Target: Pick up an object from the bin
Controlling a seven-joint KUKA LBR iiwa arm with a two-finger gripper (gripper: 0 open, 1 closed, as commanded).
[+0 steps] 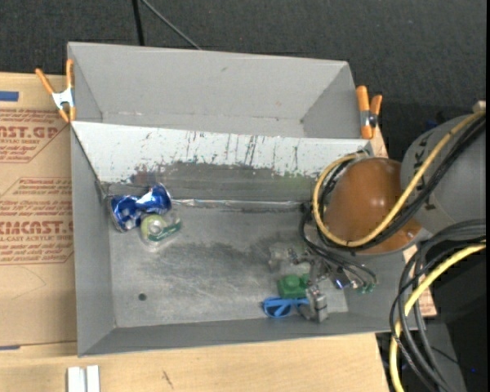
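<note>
My gripper [314, 299] is low in the bin's front right corner, under the arm's orange cover. A small green piece [291, 285] lies right against it on its left side. Just in front of that, a blue flat piece [278, 306] rests on the bin floor, touching the gripper's lower end. Whether either piece is gripped I cannot tell. Far to the left, near the back wall, lies a crumpled blue and white wrapper [137, 206]. A clear round item with a green band [158, 228] sits beside the wrapper.
The arm with its orange cover and yellow and black cables hangs over the bin's right side. The bin's right wall and front wall stand close around the gripper. A small dark spot marks the floor at the front left.
</note>
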